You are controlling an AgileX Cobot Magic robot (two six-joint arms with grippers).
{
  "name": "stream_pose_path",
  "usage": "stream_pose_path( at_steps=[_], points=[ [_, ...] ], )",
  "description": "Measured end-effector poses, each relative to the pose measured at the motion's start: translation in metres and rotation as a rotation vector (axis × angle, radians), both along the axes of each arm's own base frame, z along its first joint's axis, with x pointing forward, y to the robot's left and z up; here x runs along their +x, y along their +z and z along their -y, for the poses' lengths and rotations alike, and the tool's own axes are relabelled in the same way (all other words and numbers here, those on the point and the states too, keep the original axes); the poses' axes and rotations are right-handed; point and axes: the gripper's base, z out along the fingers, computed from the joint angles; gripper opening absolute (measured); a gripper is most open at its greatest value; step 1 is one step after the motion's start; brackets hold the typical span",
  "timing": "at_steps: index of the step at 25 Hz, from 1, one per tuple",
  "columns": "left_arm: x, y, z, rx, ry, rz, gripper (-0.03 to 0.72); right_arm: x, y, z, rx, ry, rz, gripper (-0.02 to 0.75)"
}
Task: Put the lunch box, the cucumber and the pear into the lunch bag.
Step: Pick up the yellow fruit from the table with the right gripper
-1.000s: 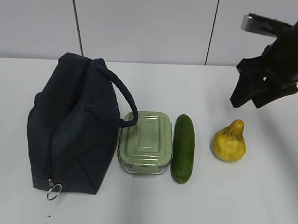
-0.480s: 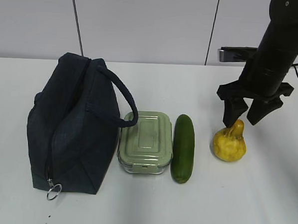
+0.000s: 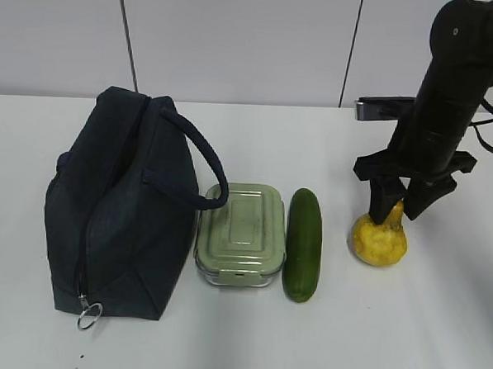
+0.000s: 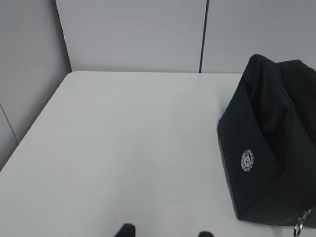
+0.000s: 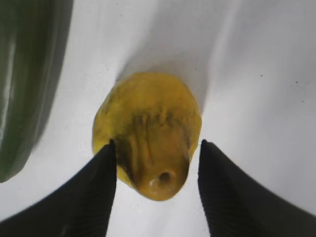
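The navy lunch bag (image 3: 121, 211) stands at the left, zipper open with its ring pull (image 3: 89, 314) at the front; it also shows in the left wrist view (image 4: 271, 143). The green-lidded lunch box (image 3: 241, 232) and the cucumber (image 3: 303, 244) lie beside it. The yellow pear (image 3: 379, 237) stands at the right. My right gripper (image 3: 401, 212) is open and straddles the pear's neck (image 5: 158, 173), one finger (image 5: 98, 187) close against its side, the other a little apart. My left gripper (image 4: 165, 231) is open and empty over bare table left of the bag.
The white table (image 3: 437, 327) ends at a grey panelled wall (image 3: 237, 43) behind. In the left wrist view the table's left edge (image 4: 34, 128) runs beside a grey wall. The cucumber edge (image 5: 24, 84) lies close left of the pear.
My right gripper has come down and leftward from above the table's right rear onto the pear, its fingers now on either side of the neck. Nothing else has moved.
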Motion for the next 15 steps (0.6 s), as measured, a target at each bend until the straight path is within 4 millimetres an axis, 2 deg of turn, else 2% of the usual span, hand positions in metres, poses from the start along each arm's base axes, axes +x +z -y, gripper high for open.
stream_pose_path(
  at_steps=[6, 15],
  points=[
    [0.0, 0.0, 0.0, 0.0, 0.0, 0.0, 0.246, 0.0004, 0.0, 0.0, 0.0, 0.0, 0.004, 0.274],
    [0.0, 0.0, 0.0, 0.0, 0.0, 0.0, 0.246, 0.0, 0.0006, -0.0002, 0.002, 0.014, 0.0, 0.251]
  ],
)
